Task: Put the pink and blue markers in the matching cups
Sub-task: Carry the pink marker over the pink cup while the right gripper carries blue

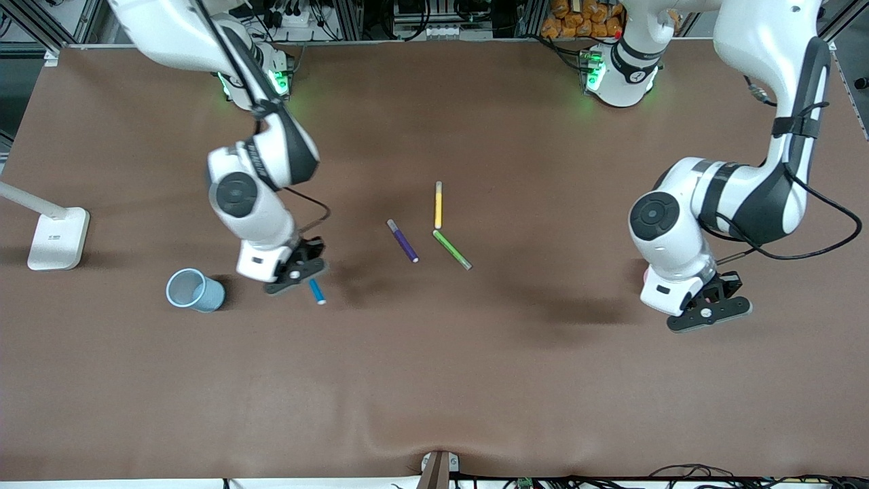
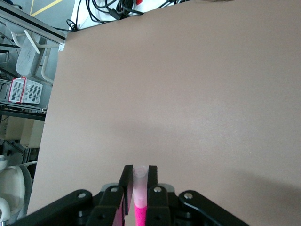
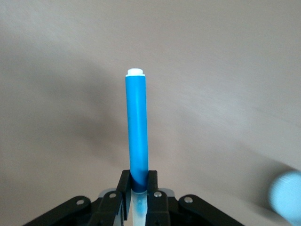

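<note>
My right gripper (image 3: 138,186) is clamped on the blue marker (image 3: 136,132), whose white tip points away from the wrist; in the front view that gripper (image 1: 299,275) sits at left of centre, the marker (image 1: 316,291) poking out below it. Just beside it, further toward frame left, I see the blue cup (image 1: 195,290) standing upright on the table (image 1: 434,380). My left gripper (image 2: 139,186) is closed on the pink marker (image 2: 139,197), pale cap outward; in the front view it (image 1: 709,314) hangs at lower right. Mid-frame lie the purple pen (image 1: 402,240), yellow pen (image 1: 438,204) and green pen (image 1: 452,249). A white lamp base (image 1: 58,238) stands at far left.
</note>
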